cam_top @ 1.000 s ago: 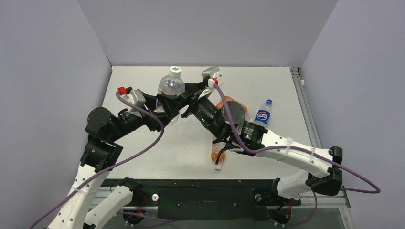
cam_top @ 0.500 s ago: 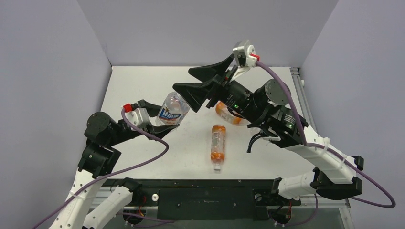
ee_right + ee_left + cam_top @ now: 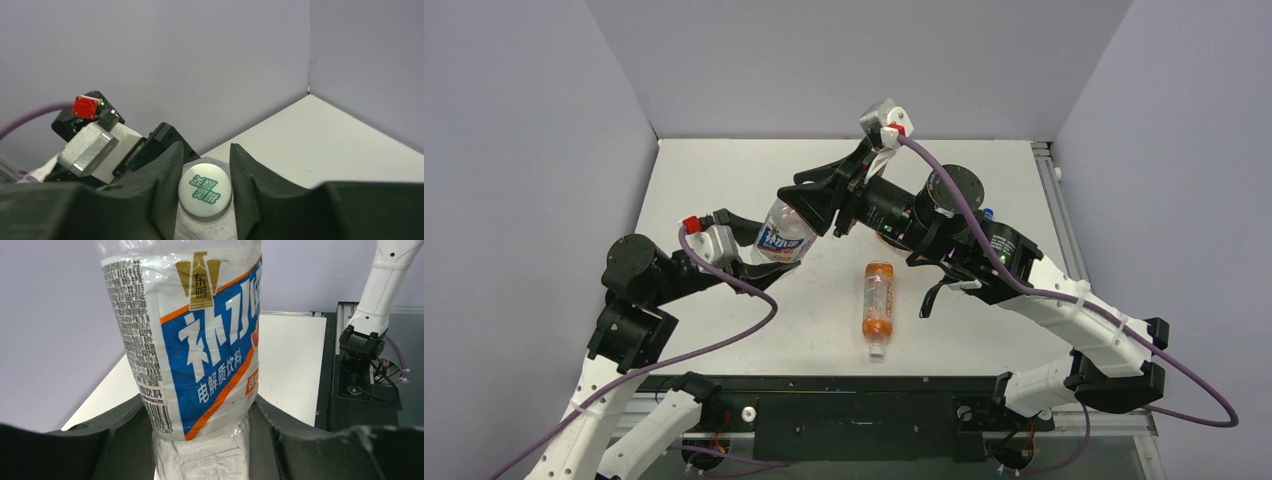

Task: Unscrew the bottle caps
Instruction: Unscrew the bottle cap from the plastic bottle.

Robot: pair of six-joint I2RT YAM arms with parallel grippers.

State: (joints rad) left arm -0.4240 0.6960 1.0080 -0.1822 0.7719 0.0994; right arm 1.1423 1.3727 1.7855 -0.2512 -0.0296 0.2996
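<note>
One bottle [image 3: 195,340] is held above the surface [image 3: 724,180], pinched by the left pincer [image 3: 200,440]; its cap [image 3: 205,187] (white, green-marked) is pinched by the right pincer [image 3: 205,160]. Twisting should be kept square to the bottle.

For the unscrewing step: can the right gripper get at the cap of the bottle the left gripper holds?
Likely yes: the right gripper has the white cap between its fingers; the left gripper holds the bottle lower down.
</note>
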